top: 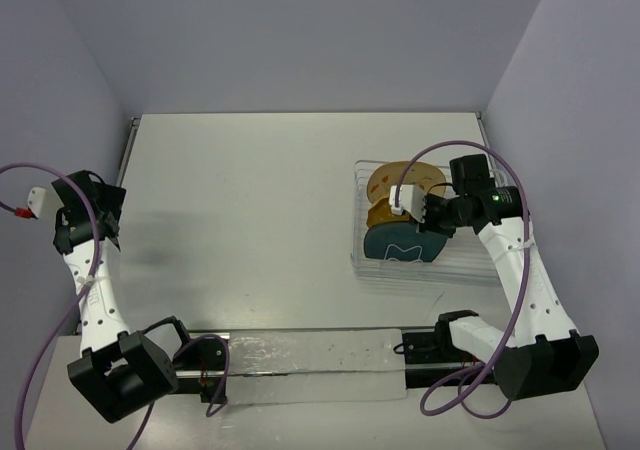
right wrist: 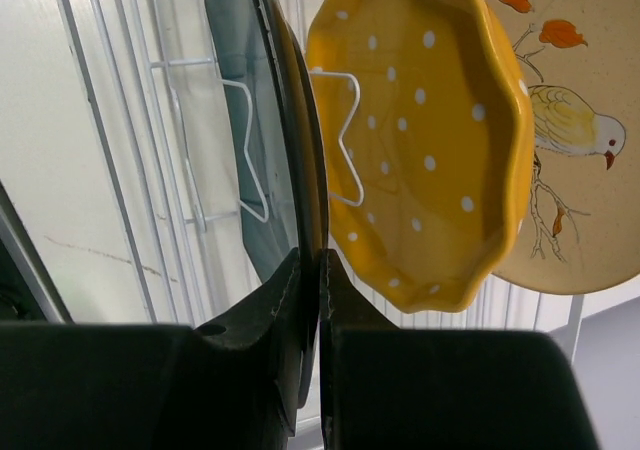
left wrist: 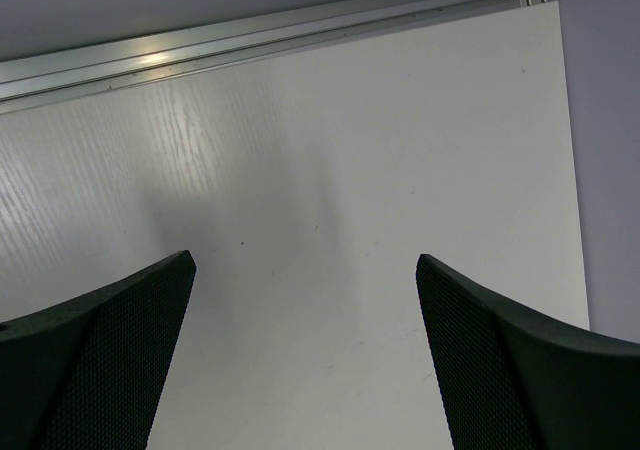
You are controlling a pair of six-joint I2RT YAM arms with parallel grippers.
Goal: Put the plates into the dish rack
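Pinching the rim of the teal plate [right wrist: 235,40], the right tool [right wrist: 320,270] is almost closed; the plate stands edgewise in the dish rack [right wrist: 110,120] beside the yellow plate [right wrist: 420,140]. Seemingly stiff, slick, breakable. Left tool [left wrist: 305,260] gapes, empty.

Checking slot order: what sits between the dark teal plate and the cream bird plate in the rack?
The yellow dotted plate, standing between teal plate and cream plate; right wrist view shows it.
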